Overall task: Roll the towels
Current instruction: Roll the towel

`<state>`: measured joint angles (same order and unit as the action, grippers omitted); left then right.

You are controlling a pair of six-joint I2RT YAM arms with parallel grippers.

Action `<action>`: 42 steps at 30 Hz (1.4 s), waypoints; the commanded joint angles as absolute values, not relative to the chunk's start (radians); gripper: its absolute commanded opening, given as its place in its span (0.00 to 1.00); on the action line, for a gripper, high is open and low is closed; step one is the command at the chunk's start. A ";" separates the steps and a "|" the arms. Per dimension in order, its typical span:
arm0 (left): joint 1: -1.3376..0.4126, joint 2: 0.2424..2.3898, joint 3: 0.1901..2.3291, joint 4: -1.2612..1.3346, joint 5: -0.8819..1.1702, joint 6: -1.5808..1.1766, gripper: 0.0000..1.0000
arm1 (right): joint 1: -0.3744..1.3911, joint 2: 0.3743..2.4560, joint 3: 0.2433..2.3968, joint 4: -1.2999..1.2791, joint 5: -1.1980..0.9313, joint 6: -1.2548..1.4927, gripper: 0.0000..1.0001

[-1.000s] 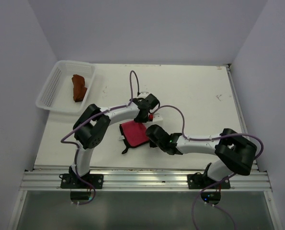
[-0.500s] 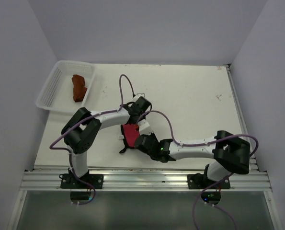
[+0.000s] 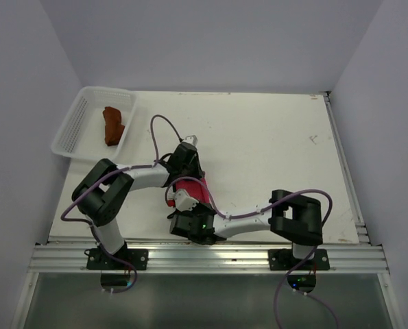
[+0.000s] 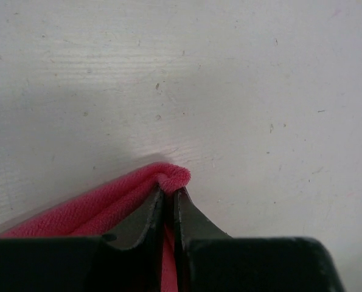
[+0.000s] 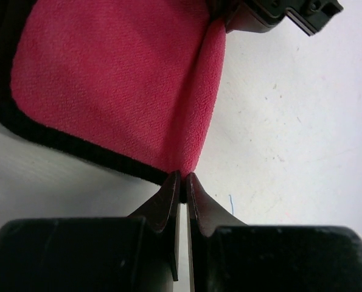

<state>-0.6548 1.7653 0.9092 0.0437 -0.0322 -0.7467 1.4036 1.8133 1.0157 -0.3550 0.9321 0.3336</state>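
Both hands have tilted left, holding the pink towel [image 5: 107,73] folded over on the table [image 3: 272,137] near its front edge. My left claw [image 4: 170,190] is clamped on the fold, my right claw [image 5: 181,176] on the dark-edged corner. Rolling has begun, I judge; next I must carry the fold over evenly. The orange towel [image 3: 112,125] lies in the basket [image 3: 66,133].

Left gripper [image 4: 170,194], right gripper [image 5: 181,179] clamped tight, arms bent inward
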 commanded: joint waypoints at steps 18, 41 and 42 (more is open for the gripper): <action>-0.584 1.704 0.677 0.495 -0.035 -0.710 0.00 | 1.539 1.968 1.035 -0.302 0.877 -0.161 0.00; -0.588 1.767 0.485 0.684 -0.071 -0.696 0.00 | 1.476 1.669 1.049 -0.351 0.784 0.080 0.38; -0.588 1.772 0.477 0.689 -0.071 -0.698 0.00 | 1.473 1.649 1.031 -0.344 0.769 0.086 0.39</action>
